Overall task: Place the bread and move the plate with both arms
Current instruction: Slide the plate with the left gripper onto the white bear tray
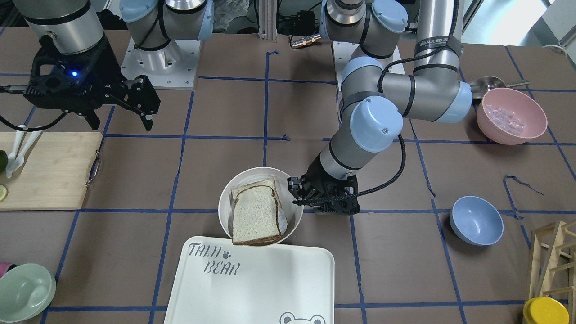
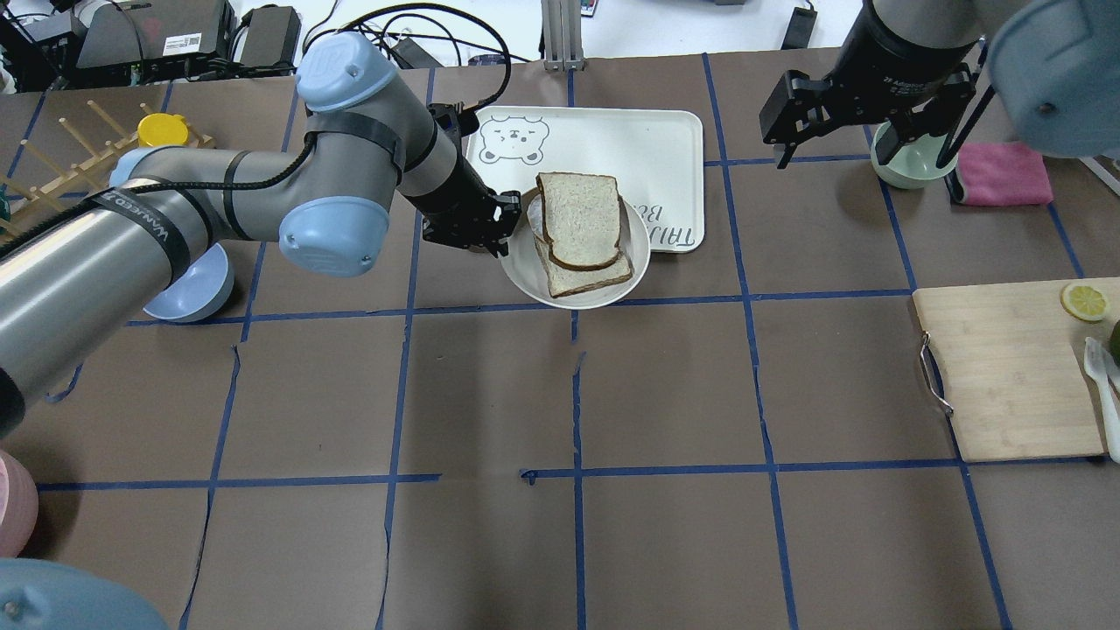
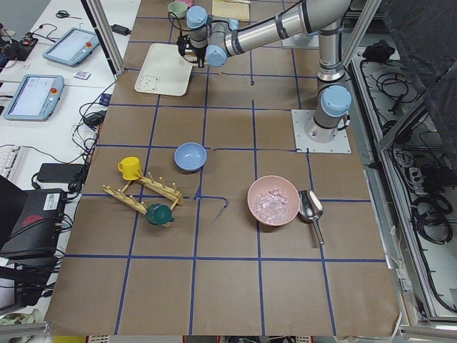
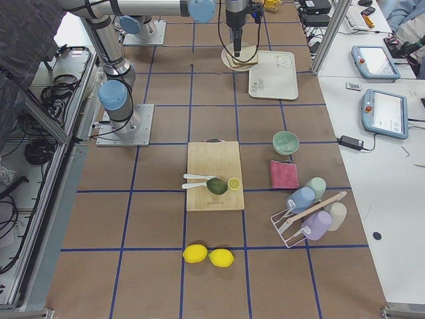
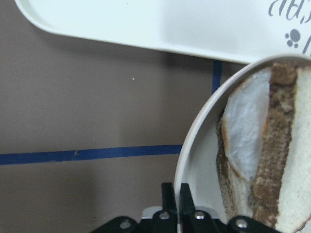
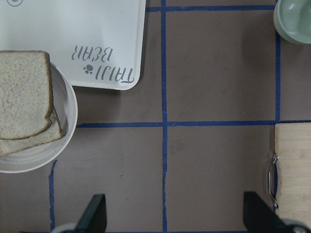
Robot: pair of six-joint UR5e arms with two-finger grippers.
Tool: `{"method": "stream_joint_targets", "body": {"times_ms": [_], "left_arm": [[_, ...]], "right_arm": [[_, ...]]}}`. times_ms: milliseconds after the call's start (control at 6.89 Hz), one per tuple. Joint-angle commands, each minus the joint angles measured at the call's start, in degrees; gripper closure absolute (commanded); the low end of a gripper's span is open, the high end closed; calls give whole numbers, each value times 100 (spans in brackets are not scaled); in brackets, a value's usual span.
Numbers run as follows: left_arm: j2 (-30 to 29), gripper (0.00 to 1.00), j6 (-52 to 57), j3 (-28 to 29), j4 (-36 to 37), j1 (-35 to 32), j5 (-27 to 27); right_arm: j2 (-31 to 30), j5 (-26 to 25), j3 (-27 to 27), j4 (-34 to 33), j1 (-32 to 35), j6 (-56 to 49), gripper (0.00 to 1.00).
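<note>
The round white plate (image 1: 226, 198) is held above the brown table just in front of the tray. On it lies the bread (image 1: 254, 218), a dark-crusted slice, stacked on a paler slice, with something white between them. The bread overhangs the rim toward the tray. My left gripper (image 1: 294, 189) is at the plate's side. In the left wrist view, my left gripper (image 5: 177, 199) is shut on the plate's rim (image 5: 193, 145). My right gripper (image 1: 121, 114) is open and empty, well above the table and away from the plate. Its view shows the plate (image 6: 68, 141) and the bread (image 6: 22, 92) at the left.
The "TAIJI BEAR" tray (image 1: 270, 279) lies lower than the plate. A wooden cutting board (image 1: 49, 171) lies on the robot's right, with a pale green bowl (image 1: 22, 292) beyond it. A blue bowl (image 1: 476, 220) and a pink bowl (image 1: 511, 116) stand on the robot's left.
</note>
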Motion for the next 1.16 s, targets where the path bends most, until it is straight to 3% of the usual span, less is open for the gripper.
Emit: {"method": "stream_joint_targets", "body": {"times_ms": [0,290,726,871,1016], "left_arm": [[-788,100,443,1099,-97,130,-8],[-1738,100,471,2130,-97,130,-52],[-2549,100,559,2905,-9,121,-210],[-2568,55,541,2890,-9,121,-498],[-2507,1,515,2846,-35,121,-501]], "right_arm": [[0,2,1,-6,0,0,0],[0,-7,1,-6,0,0,0],[18,11,-8,-6,0,0,0],[9,11,-8,-6,9,0,0],[0,11,-16,-15,9,9,0]]}}
